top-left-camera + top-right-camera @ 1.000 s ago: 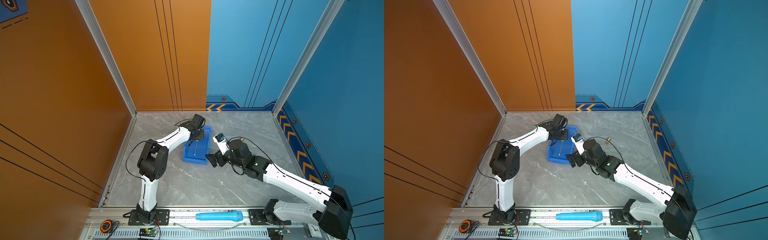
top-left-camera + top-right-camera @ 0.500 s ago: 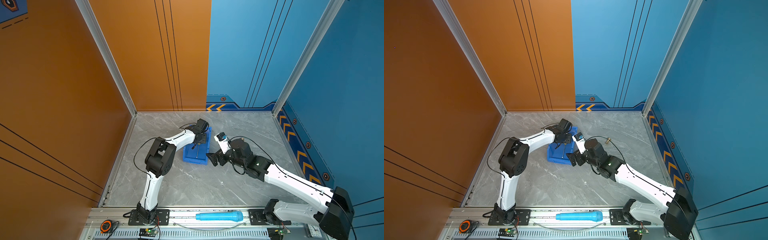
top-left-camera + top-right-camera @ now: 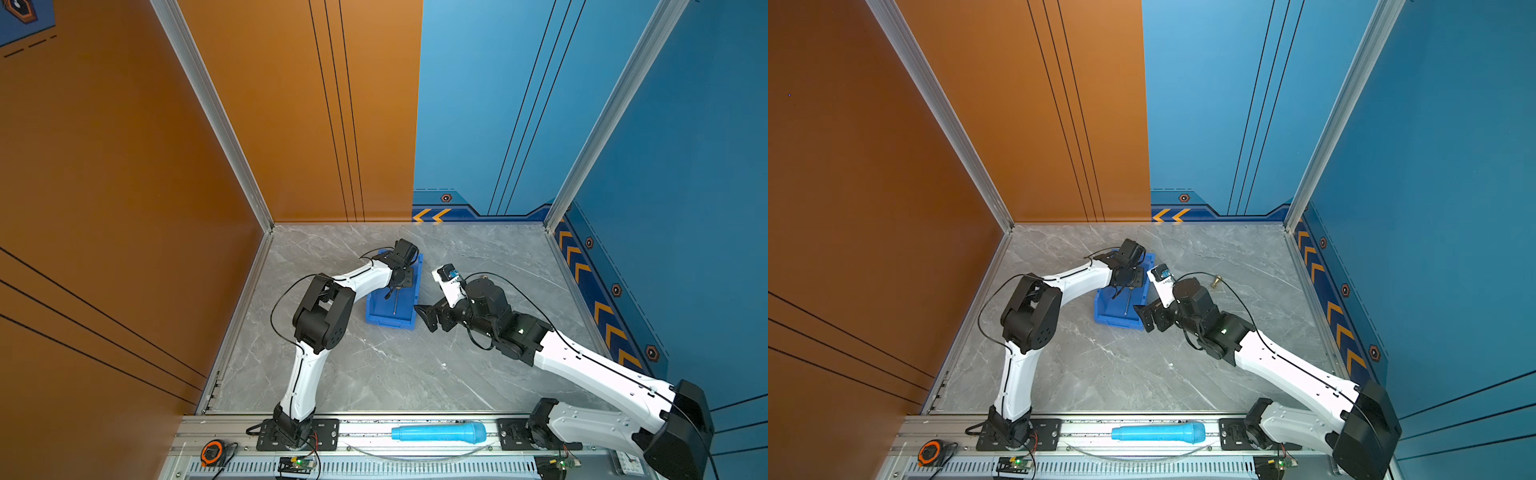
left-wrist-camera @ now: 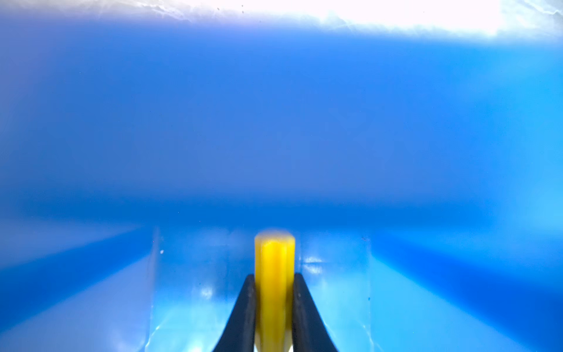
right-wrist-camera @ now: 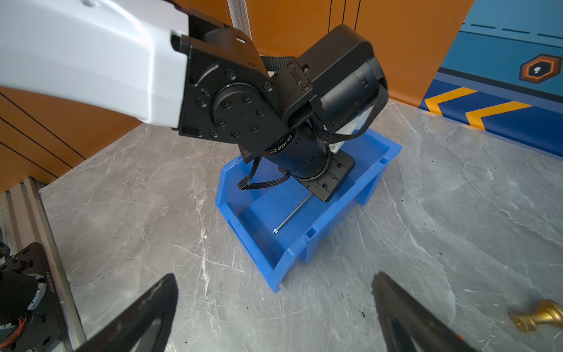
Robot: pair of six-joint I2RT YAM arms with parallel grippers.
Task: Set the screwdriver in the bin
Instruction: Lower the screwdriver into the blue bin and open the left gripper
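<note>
The blue bin (image 3: 376, 316) (image 3: 1112, 319) stands mid-table in both top views. My left gripper (image 4: 273, 277) reaches down into it, shut on the yellow handle of the screwdriver (image 4: 274, 259). The bin's blurred blue inner wall (image 4: 274, 122) fills the left wrist view. The thin silver shaft (image 5: 292, 213) (image 3: 395, 301) slants down from the left gripper (image 5: 330, 179), its tip close to the bin floor. My right gripper (image 5: 274, 275) (image 3: 426, 318) hovers open and holds nothing, just off the near right corner of the bin (image 5: 292, 259).
A small brass knob (image 5: 539, 314) (image 3: 1216, 282) lies on the grey table to the right of the bin. A light-blue toy microphone (image 3: 438, 432) and an orange tape measure (image 3: 212, 451) rest on the front rail. Orange and blue walls close in three sides.
The left arm's elbow has swung right toward the bin, and its gripper with the screwdriver has shifted slightly right over the bin. The right gripper has barely moved.
</note>
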